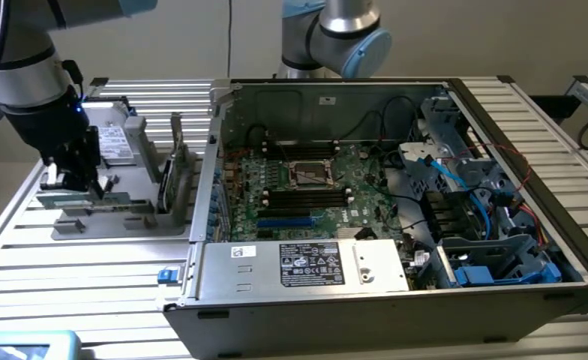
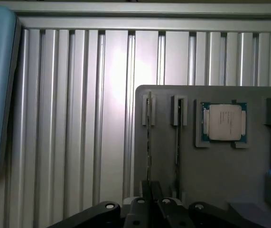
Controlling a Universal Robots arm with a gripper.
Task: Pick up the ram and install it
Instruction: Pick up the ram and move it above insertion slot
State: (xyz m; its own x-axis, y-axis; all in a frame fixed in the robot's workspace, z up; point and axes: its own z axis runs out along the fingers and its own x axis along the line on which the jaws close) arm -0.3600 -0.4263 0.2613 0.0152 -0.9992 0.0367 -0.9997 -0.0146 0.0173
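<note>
jaws narrow, closed on the ram (image 2: pixel 148 142), which hangs on edge between them above a slot of the grey tray (image 2: pixel 220 180); a second stick (image 2: pixel 178 142) just beside them, cpu (image 2: pixel 224 122) farther out.

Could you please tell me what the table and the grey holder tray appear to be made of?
Table: likely bare aluminium, shown by ribbed slats with a brushed sheen. Holder tray: probably matte grey plastic, being dull and uniform with moulded slots.
</note>
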